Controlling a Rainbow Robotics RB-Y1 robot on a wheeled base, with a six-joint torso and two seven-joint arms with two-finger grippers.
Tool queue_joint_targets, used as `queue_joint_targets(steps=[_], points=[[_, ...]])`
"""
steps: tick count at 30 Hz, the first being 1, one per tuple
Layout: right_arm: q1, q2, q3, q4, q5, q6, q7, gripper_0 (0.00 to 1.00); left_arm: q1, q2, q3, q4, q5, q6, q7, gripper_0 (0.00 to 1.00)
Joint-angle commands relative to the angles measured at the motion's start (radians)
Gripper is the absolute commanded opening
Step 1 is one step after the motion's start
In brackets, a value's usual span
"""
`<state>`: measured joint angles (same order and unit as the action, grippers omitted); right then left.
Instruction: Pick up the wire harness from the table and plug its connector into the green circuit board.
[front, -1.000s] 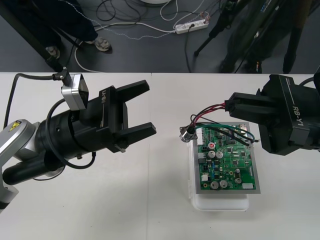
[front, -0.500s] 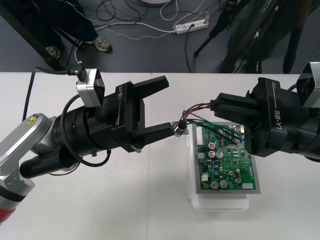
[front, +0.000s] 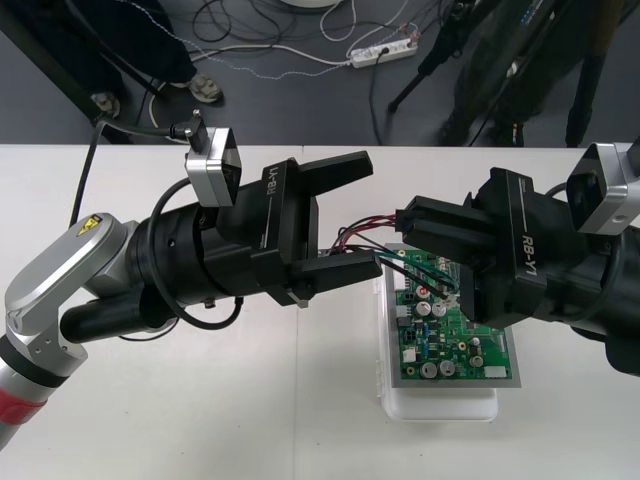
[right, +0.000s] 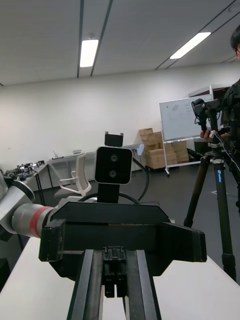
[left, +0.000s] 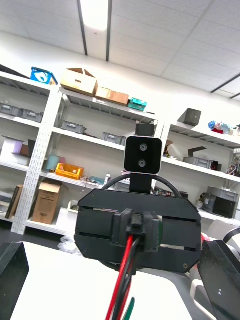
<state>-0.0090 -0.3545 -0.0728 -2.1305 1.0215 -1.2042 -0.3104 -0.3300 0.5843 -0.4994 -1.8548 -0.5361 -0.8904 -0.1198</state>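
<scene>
Above the tabletop (front: 200, 420), the left hand (front: 372, 212) hangs released with its fingers wide. Facing it, the right hand (front: 402, 228) is clenched on the black plug (left: 136, 227) of the wire harness (front: 360, 227) and covers part of the green circuit board (front: 460, 335). The wires run between the hands. Their socket end is hidden behind the left hand's lower finger.

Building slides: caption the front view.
Right gripper, shut on the harness, faces the open left gripper over the green circuit board.
</scene>
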Motion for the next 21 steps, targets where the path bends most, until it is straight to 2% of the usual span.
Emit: queue_joint_targets(steps=[1, 6, 21], points=[[0.05, 0.015, 0.022, -0.04, -0.05, 0.009, 0.085, 0.0, -0.043, 0.008, -0.033, -0.035, 0.022, 0.038, 0.089, 1.0], [0.067, 0.015, 0.033, -0.037, -0.075, 0.009, 0.159, 0.0, -0.049, 0.022, -0.047, -0.035, 0.033, 0.038, 0.094, 1.0], [0.069, 0.012, 0.05, -0.051, -0.057, 0.011, 0.154, 0.0, -0.058, 0.02, -0.048, -0.035, 0.019, 0.03, 0.097, 1.0]])
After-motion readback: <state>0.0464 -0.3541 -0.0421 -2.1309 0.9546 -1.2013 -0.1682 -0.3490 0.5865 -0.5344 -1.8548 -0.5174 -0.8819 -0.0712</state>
